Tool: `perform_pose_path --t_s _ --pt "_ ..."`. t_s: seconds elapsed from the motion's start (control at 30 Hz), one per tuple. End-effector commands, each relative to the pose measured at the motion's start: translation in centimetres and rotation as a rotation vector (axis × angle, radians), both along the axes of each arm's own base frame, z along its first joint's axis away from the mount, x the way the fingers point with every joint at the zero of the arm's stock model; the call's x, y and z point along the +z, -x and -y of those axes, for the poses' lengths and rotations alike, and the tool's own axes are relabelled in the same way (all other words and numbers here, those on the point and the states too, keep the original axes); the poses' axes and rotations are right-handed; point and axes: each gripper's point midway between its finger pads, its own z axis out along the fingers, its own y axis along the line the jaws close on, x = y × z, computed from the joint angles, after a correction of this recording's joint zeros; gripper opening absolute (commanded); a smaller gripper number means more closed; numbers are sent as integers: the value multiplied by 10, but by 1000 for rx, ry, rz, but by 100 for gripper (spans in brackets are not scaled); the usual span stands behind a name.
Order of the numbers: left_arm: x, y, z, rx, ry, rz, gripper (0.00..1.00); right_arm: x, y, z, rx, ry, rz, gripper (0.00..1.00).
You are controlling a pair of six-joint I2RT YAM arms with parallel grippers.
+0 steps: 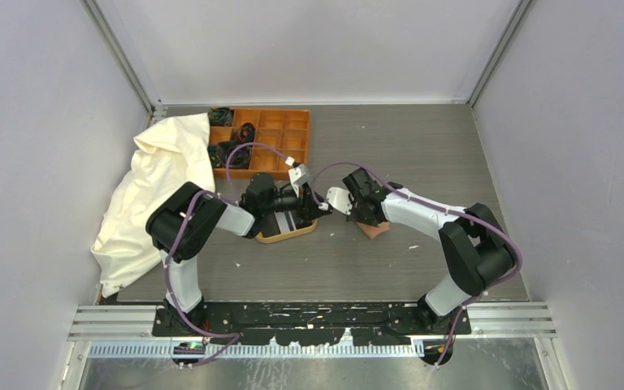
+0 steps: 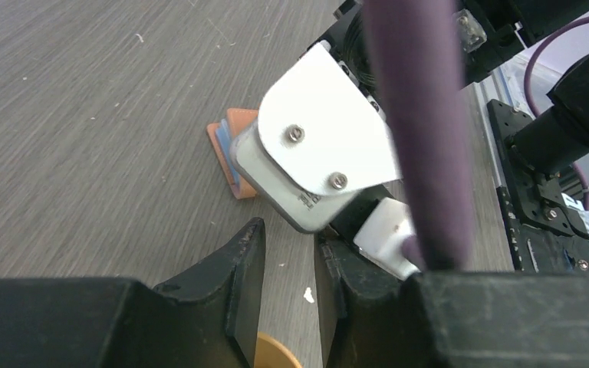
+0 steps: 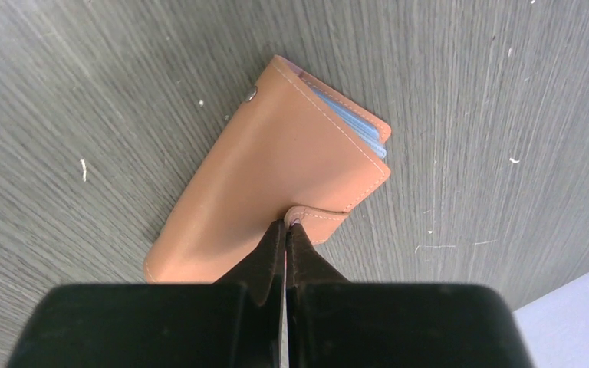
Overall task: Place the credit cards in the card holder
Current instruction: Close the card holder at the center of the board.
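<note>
Closed right gripper [image 3: 285, 226] touches the reddish-brown leather card holder [image 3: 276, 169], centre frame. Black plastic credit cards [image 1: 281, 221] still wait outside it, by the parted left gripper [image 2: 290, 234].

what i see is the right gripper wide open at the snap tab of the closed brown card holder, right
Not quite: the right gripper is shut, not wide open, fingertips together at the snap tab of the closed brown card holder. The right wrist view shows it.

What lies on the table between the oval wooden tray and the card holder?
Only bare table with a small white speck lies between the tray and the card holder. The left wrist view shows this.
</note>
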Motion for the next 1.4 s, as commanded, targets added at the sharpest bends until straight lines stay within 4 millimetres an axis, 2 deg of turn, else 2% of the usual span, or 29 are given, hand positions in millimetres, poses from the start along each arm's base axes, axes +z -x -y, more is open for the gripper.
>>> perform_pose_path --t_s 0.0,0.1,0.33,0.47,0.73,0.93,1.07,1.13,1.27,1.37 --pt "27 0 2 -16 65 68 31 -48 71 23 -184 79 -313 7" --pt "27 0 2 -17 72 70 31 -41 48 23 -257 42 -247 15" --pt "25 0 2 -19 70 66 31 -19 26 8 -317 -127 -240 28" --pt "26 0 2 -19 70 67 31 1 12 4 -359 -252 -234 33" --pt "25 1 3 -27 70 64 31 54 -9 -6 -368 -492 -210 54" --pt "26 12 11 -86 85 82 31 87 -20 -2 -382 -634 -205 57" --pt "20 36 24 -169 103 237 31 105 -21 -3 -335 -755 -235 56" --pt "17 46 32 -206 117 312 34 112 -27 4 -363 -826 -264 55" --pt "7 60 51 -275 112 404 39 110 -24 12 -376 -867 -419 54" --pt "-7 60 58 -297 52 441 41 102 -22 23 -399 -857 -479 54"
